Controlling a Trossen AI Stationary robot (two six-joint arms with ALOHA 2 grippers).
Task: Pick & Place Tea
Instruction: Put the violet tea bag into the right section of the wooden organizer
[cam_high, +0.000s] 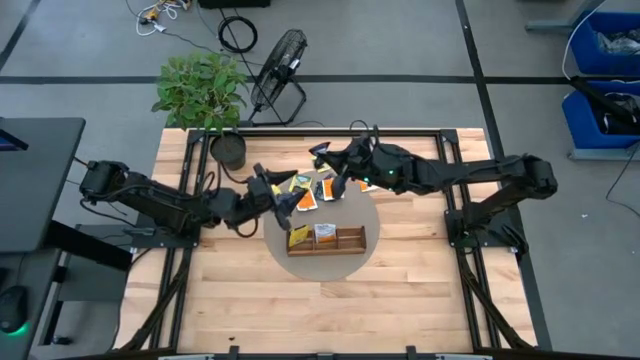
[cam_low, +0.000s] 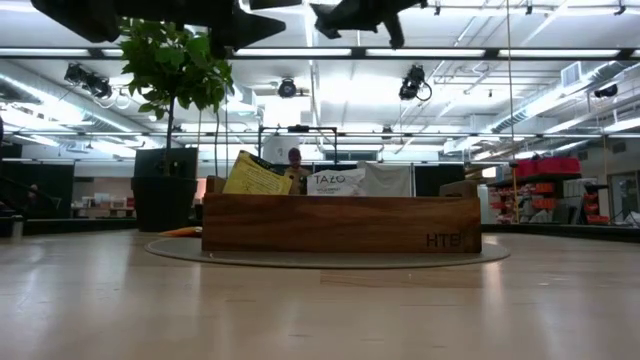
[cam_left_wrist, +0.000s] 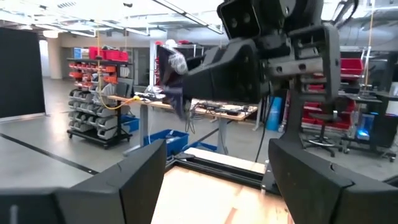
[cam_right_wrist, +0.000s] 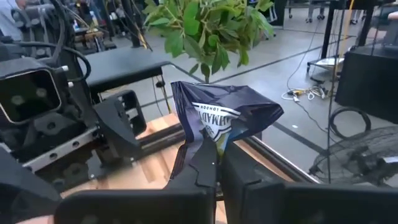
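Two arms meet over the far half of the table, above the round grey mat (cam_high: 372, 222). The right gripper (cam_right_wrist: 219, 163) has its fingers pressed together on a dark blue tea packet (cam_right_wrist: 222, 118), pinching it by its lower edge so that the crumpled foil stands up above the fingertips; from overhead the same packet (cam_high: 321, 150) shows as a dark scrap held in the air behind the loose packets. The left gripper (cam_left_wrist: 217, 171) hangs just beside it with its fingers spread wide and nothing between them, facing the right arm. More tea packets (cam_high: 318, 188), orange, yellow and white, lie scattered on the mat between the two grippers. Nearer the front edge of the mat sits the long wooden tray (cam_low: 340, 225), with a yellow packet (cam_low: 257, 175) leaning tilted in its left compartment and a white packet (cam_low: 334, 182) standing in the middle one. A potted plant (cam_high: 203, 88) stands at the table's far left corner.
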